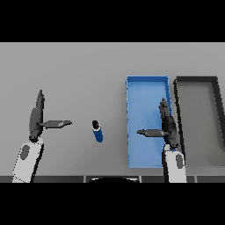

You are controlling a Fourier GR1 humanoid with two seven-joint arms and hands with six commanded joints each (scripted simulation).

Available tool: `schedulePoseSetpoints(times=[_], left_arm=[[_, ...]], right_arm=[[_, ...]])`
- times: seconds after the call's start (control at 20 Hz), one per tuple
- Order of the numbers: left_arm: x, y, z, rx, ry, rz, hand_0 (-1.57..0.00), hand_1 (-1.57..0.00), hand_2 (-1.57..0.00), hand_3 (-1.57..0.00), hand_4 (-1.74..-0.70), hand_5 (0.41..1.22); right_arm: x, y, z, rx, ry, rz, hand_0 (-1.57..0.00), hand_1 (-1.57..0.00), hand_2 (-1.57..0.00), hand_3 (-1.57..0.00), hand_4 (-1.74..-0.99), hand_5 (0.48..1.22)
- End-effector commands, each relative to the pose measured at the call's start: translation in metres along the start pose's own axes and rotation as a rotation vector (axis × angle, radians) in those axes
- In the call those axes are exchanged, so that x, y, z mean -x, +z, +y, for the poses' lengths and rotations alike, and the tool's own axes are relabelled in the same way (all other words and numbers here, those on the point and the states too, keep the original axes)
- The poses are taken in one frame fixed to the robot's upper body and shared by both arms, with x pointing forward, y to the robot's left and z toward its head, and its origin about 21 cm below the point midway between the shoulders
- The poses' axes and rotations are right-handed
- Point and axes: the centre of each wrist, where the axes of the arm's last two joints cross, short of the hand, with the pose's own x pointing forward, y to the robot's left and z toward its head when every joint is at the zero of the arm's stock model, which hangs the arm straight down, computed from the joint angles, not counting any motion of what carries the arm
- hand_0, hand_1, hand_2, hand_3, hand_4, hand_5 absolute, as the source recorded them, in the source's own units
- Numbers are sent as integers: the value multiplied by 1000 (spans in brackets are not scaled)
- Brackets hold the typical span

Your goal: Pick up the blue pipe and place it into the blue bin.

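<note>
A short blue pipe with a dark top end lies on the grey table, between my two hands. The blue bin stands to its right, a long open tray with nothing in it. My right hand hovers over the bin's right side, fingers straight and thumb pointing left, holding nothing. My left hand is at the left of the table, open, its thumb pointing right toward the pipe, a short way from it.
A dark grey bin stands right beside the blue bin, at the table's right edge. Grey table surface stretches behind the pipe and hands.
</note>
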Motion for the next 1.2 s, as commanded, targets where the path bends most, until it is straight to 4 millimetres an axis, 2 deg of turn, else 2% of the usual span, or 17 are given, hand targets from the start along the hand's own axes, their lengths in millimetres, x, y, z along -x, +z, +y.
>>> schedulePoseSetpoints(times=[0.0, 0.25, 0.35, 0.4, 0.6, 0.7, 0.8, 0.9, 1.15], left_arm=[[0, 0, 0, 0, 0, -5, 1, 1, 1, 1, -1186, 605], [1, 5, -2, 3, 1, -11, 1, 1, 1, 1, -1186, 605], [8, 16, 23, 212, -61, -31, 1, 1, 1, 1, -1188, 606], [8, 16, 33, 256, -74, -24, 1, 1, 1, 1, -1190, 604], [13, 17, 40, 339, -99, -44, 1, 1, 1, 1, -1174, 603], [8, 22, 41, 410, -119, -74, 1, 1, 1, 1, -1162, 605], [1, 28, 38, 520, -126, -60, 1, 1, 1, 1, -1168, 592], [3, 35, 28, 604, -135, -17, 1, 1, 1, 1, -1187, 573], [-6, 44, -11, 757, -133, -33, 1, 1, 1, 1, -1204, 517]], right_arm=[[0, 0, 0, 1, 0, -1, 1, 1, 1, 1, -1254, 598], [1, 3, -2, 3, -2, -8, 1, 1, 1, 1, -1254, 598], [3, 24, -18, -75, 185, -50, 1, 1, 1, 1, -1255, 597], [-3, 27, -22, -96, 241, -61, 1, 1, 1, 1, -1251, 597], [-8, 36, -18, -128, 295, -38, 1, 1, 1, 1, -1236, 594], [-8, 35, -19, -133, 293, -33, 1, 1, 1, 1, -1226, 593], [-11, 34, -19, -145, 300, -50, 1, 1, 1, 1, -1226, 596], [-10, 32, -21, -152, 298, -54, 1, 1, 1, 1, -1232, 604], [-11, 30, -19, -173, 280, -79, 1, 1, 1, 1, -1273, 636]])
